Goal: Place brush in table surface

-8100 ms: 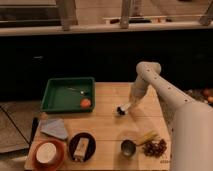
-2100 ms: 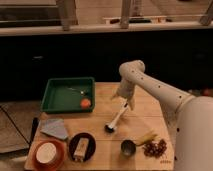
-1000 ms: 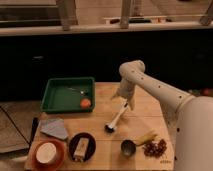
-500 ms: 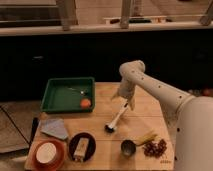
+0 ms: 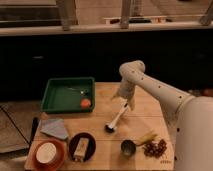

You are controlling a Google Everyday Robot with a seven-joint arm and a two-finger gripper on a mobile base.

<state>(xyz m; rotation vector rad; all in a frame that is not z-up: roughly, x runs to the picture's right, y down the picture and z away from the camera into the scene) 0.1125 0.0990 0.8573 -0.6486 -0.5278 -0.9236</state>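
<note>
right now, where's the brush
In the camera view the brush lies mid-table on the wooden tabletop, right of the green tray, bristle head near the metal cup; the gripper is right by its handle's upper end.

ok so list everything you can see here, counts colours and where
table surface: 1, pale wood, centre
tray: 1, green, back left of table
round item: 1, orange, tray's front right corner
brush: 1, white handle, dark head, mid table, head on the wood
cup: 1, metal grey, front
yellow item: 1, right of cup
dark red cluster: 1, front right
dark plate: 1, front left, tan block on it
orange plate: 1, front left corner, white bowl on it
cloth: 1, grey-blue, left
black-handled tool: 1, left edge
arm: 1, white, from right
gripper: 1, open, at brush handle's top end
</note>
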